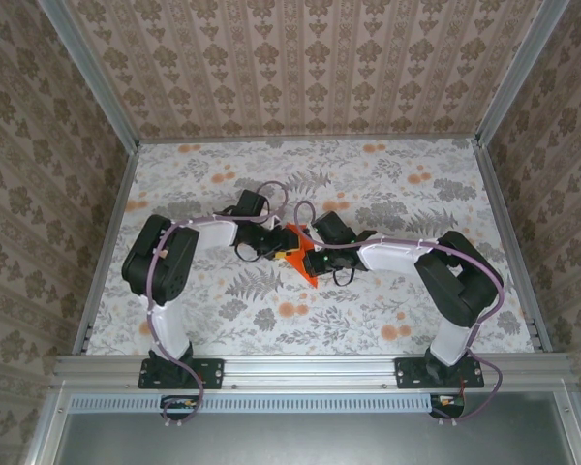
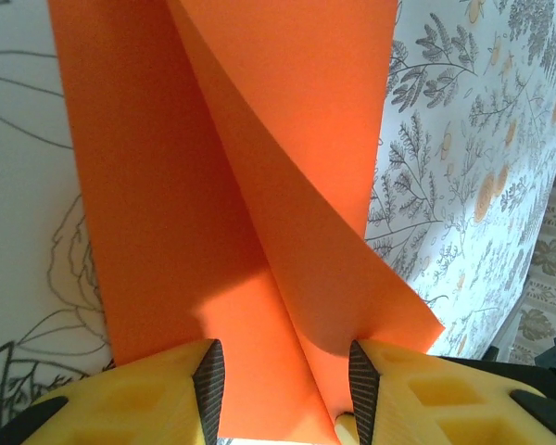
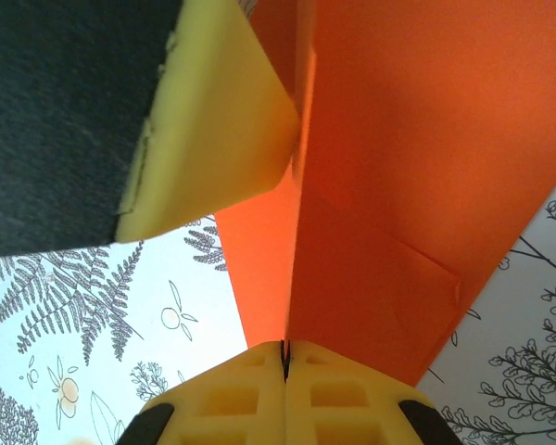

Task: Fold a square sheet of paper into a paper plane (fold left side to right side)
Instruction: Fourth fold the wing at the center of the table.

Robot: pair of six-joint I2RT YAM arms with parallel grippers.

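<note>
**Top view.** Thin bright orange paper sheet (image 1: 307,274), creased to a point, sits mid-table on the grey fern-and-flower printed table cover (image 1: 416,208). The left gripper (image 1: 283,252) meets it from the left and the right gripper (image 1: 312,262) from the right. The point faces the near edge.

**Left wrist view.** The left gripper (image 2: 285,394) has its jaws partly apart, and the sheet (image 2: 148,185) runs between the yellow fingers (image 2: 157,399). One flap curls up, its edge touching the right-hand pad. It has no grip on the sheet.

**Right wrist view.** The right gripper (image 3: 284,366) has its jaws fully closed, pinching the raised crease of the sheet (image 3: 398,185). A yellow finger of the left gripper (image 3: 213,130) rests against the paper.
</note>
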